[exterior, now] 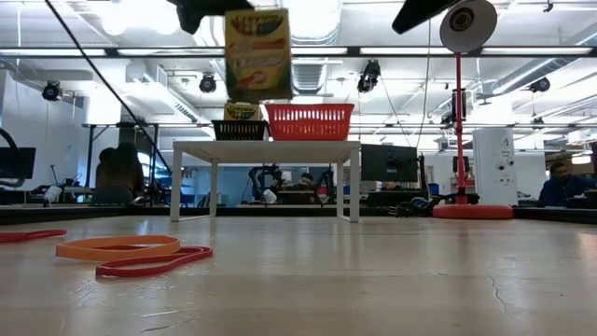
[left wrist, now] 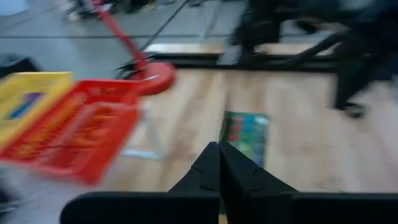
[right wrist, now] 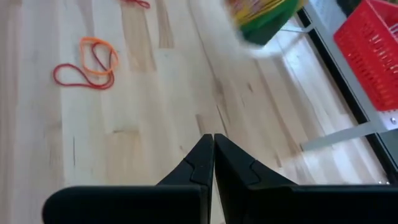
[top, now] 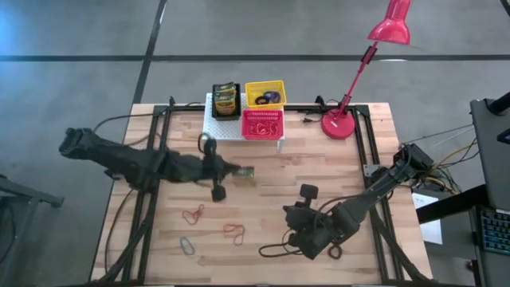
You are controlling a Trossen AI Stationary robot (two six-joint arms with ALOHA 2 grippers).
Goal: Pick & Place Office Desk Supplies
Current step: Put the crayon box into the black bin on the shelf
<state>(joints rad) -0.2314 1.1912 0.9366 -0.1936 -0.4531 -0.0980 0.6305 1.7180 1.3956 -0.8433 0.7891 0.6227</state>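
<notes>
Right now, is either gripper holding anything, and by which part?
The left gripper is shut on a crayon box, pinching its top end so it hangs above the table. The right gripper is shut and empty.

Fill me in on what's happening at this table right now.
The left pincer is shut on a crayon box and holds it in the air above the wooden table, short of the white rack. On the rack sit a black basket with another crayon box in it, a yellow basket and a red basket. Several elastic loops lie on the table's near side. The right pincer is shut, empty, idle high over the table.
</notes>
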